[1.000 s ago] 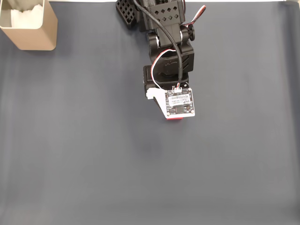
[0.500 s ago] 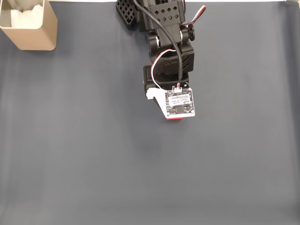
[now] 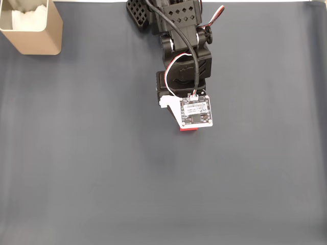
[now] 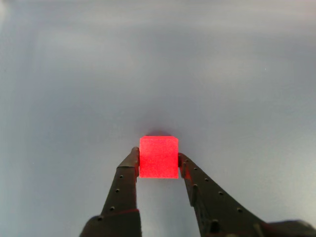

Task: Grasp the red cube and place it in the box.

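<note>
In the wrist view the red cube (image 4: 158, 157) sits between the two black fingertips of my gripper (image 4: 158, 160), which touch its left and right faces; the gripper is shut on it, close over the dark mat. From the fixed view just a thin red sliver of the cube (image 3: 188, 130) peeks out below the white camera board on my arm, near the middle of the mat. The beige box (image 3: 31, 26) stands in the top left corner of that view, far from the arm, with something white inside.
A dark blue-grey mat (image 3: 102, 168) covers the table in the fixed view. The black arm base (image 3: 168, 20) stands at the top centre. Open mat lies between the arm and the box.
</note>
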Tool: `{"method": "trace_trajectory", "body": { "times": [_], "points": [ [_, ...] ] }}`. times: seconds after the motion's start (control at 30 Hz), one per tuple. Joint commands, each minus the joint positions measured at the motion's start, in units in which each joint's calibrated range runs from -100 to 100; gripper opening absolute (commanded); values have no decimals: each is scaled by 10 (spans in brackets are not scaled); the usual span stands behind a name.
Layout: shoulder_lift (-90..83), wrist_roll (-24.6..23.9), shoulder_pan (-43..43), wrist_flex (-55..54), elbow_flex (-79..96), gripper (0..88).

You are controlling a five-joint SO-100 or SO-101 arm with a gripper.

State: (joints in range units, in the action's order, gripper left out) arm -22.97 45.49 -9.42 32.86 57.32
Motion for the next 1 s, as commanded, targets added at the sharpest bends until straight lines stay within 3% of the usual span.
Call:
{"method": "trace_trajectory", "body": {
  "times": [0.0, 0.5, 0.97],
  "points": [
    [-22, 4, -5, 4, -10, 95],
    [-74, 11, 38, 136, -99, 49],
    [-113, 36, 135, 286, -245, 35]
  ]
}}
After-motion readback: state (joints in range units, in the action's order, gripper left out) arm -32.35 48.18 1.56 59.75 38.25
